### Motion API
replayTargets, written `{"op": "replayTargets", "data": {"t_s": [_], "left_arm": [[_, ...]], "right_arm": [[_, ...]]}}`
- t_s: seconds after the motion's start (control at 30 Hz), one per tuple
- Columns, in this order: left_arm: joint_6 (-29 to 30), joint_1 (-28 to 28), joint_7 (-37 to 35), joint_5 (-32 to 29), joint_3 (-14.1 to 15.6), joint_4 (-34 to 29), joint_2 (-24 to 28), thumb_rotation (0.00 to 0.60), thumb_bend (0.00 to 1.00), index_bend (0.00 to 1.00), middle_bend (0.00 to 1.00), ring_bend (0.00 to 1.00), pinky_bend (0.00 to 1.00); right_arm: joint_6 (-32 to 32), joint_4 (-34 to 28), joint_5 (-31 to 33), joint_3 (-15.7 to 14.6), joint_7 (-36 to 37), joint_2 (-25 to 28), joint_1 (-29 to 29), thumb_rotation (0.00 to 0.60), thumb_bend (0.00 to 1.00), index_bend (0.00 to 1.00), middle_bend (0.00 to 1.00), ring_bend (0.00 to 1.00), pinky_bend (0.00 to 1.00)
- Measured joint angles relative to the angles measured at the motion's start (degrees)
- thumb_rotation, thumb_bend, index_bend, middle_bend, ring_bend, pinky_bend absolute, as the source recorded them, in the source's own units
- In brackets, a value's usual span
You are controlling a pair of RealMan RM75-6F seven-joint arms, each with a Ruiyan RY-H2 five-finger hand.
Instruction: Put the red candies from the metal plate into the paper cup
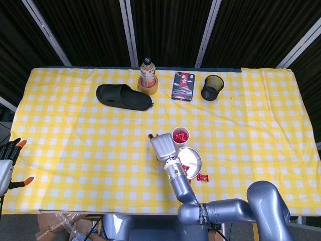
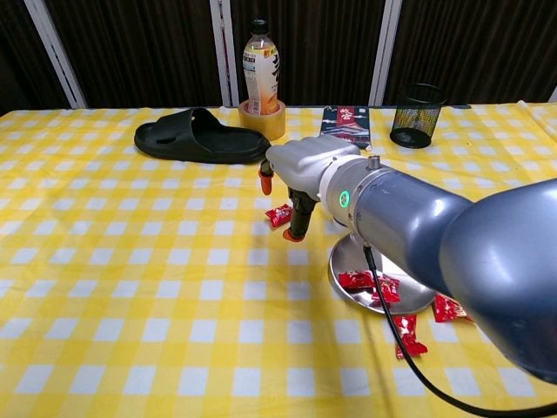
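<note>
Our right hand hovers at frame centre, fingers pointing down and holding nothing, just above a stray red candy on the bench. Right of it, the metal plate keeps two red candies; the paper cup holds more. Our left hand waits spread wide at lower left.

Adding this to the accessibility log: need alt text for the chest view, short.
The robot's right hand hovers just over a loose red candy on the yellow checked tablecloth, left of the round metal plate, which holds more red candies. Behind lie a black slipper, a drink bottle and a black mesh cup.
</note>
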Motion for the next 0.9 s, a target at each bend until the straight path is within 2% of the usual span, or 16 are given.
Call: {"op": "replayTargets", "data": {"t_s": [0.63,0.9], "left_arm": [[-1.10,-0.34,0.87,-1.20,-0.01,-0.60,0.18,0.600,0.05,0.00,0.00,0.00,0.00],[-1.42,-0.49,0.98,-1.33,0.06,-0.81,0.30,0.600,0.05,0.00,0.00,0.00,0.00]], "right_arm": [[-6.55,10.48,2.51,2.43,0.82,-3.54,1.84,0.600,0.31,0.29,0.86,0.92,0.98],[-8.02,12.48,2.82,2.90,1.36,-4.00,2.05,0.600,0.31,0.29,0.85,0.92,0.98]]}}
